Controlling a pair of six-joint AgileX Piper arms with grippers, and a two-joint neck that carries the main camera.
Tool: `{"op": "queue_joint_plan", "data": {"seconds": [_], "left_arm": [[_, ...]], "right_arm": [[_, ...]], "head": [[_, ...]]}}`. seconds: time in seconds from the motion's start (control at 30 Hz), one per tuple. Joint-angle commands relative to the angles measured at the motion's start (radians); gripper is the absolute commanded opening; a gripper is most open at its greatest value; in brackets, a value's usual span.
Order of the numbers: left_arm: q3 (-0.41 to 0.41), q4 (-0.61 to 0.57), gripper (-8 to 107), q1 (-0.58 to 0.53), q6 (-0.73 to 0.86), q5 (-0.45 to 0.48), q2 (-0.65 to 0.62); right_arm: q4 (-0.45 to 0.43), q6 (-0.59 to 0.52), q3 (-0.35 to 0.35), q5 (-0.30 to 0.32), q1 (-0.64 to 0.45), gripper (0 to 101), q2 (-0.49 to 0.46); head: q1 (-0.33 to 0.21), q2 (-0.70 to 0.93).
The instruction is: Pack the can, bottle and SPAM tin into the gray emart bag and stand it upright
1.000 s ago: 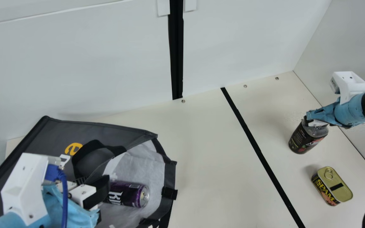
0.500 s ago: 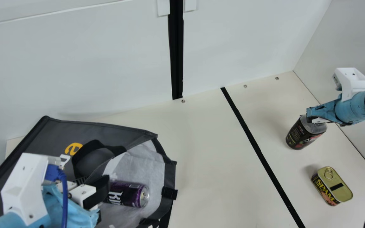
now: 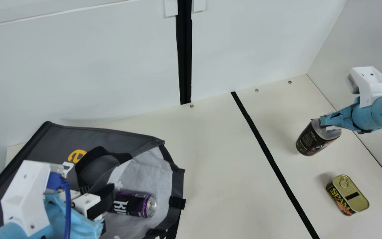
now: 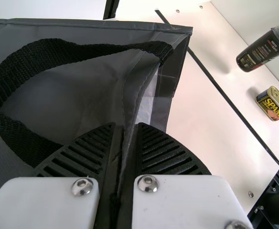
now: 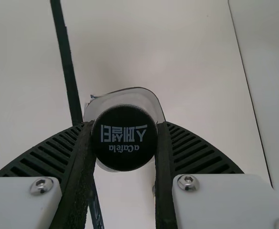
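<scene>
Currently, the fingers of left gripper [image 3: 97,194] are clamped on the gray emart bag [image 3: 51,142], and the can [image 3: 133,203] lies inside it. Right gripper [image 3: 325,123] has fingers closed around the cap of bottle [image 3: 314,140]; the SPAM tin [image 3: 350,194] sits on the bench [image 3: 217,159].

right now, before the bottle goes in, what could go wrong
The right gripper grips the bottle only by its cap, so it might swing or slip. The can lies on its side near the mouth of the bag; the incoming bottle could bump it. If the left gripper lost its pinch on the bag's edge, the opening might sag.
</scene>
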Motion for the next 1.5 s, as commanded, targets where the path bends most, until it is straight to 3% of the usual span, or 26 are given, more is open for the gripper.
{"op": "queue_joint_plan", "data": {"seconds": [0.0,0.53,1.0,1.47], "left_arm": [[0.000,0.000,-8,0.000,0.000,0.000,0.000],[0.000,0.000,-8,0.000,0.000,0.000,0.000],[0.000,0.000,-8,0.000,0.000,0.000,0.000],[0.000,0.000,-8,0.000,0.000,0.000,0.000]], "right_arm": [[0.002,-0.008,0.003,0.009,0.004,0,-0.015],[-0.009,-0.057,0.030,0.085,0.076,0,-0.152],[-0.036,-0.143,0.100,0.085,0.143,0,-0.230],[0.036,-0.307,0.154,0.085,0.172,0,-0.242]], "head": [[-0.023,-0.001],[-0.023,-0.001],[-0.023,-0.001],[-0.023,-0.001]]}}
